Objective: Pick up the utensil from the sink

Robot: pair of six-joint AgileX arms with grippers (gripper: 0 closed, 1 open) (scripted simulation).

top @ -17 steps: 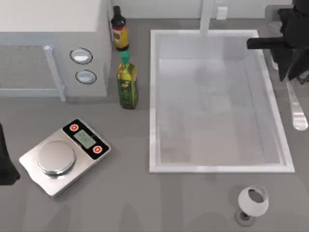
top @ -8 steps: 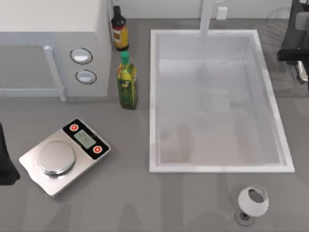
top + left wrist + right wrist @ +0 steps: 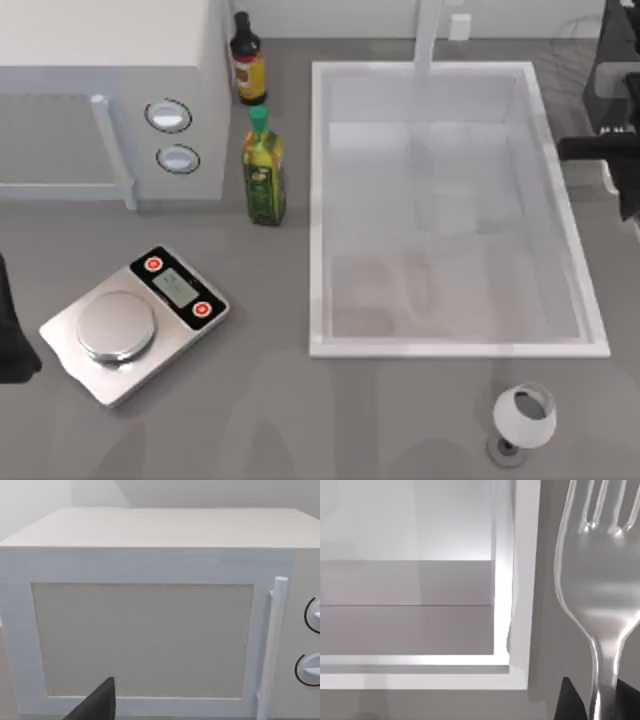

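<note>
Top view:
Sink (image 3: 318,200): large white basin at right centre of the grey worktop (image 3: 260,400), pale glossy inside.
Right gripper (image 3: 620,160): dark shape at the 3 o'clock edge, just outside the sink's right rim.
Left arm (image 3: 12,330): parked at the 9 o'clock edge, near the scale; whether its fingers are open cannot be told.
Scale (image 3: 135,322): silver, at 8 o'clock, well apart from the sink.
Microwave (image 3: 110,100): white, at 10 o'clock.
Bottles: dark sauce bottle (image 3: 247,60) and green oil bottle (image 3: 264,170) between microwave and sink.
Cup (image 3: 523,418): white, at 5 o'clock, below the sink's front rim.

Left wrist view:
Microwave (image 3: 145,630): door, handle and two knobs face the camera; a dark finger (image 3: 97,705) shows at the lower edge.

Right wrist view:
Utensil (image 3: 600,585): shiny fork, tines away from the camera, outside the sink, beside its rim (image 3: 522,580).
Fingers (image 3: 570,702): closed on the fork's narrow neck, one dark finger on each side.
</note>
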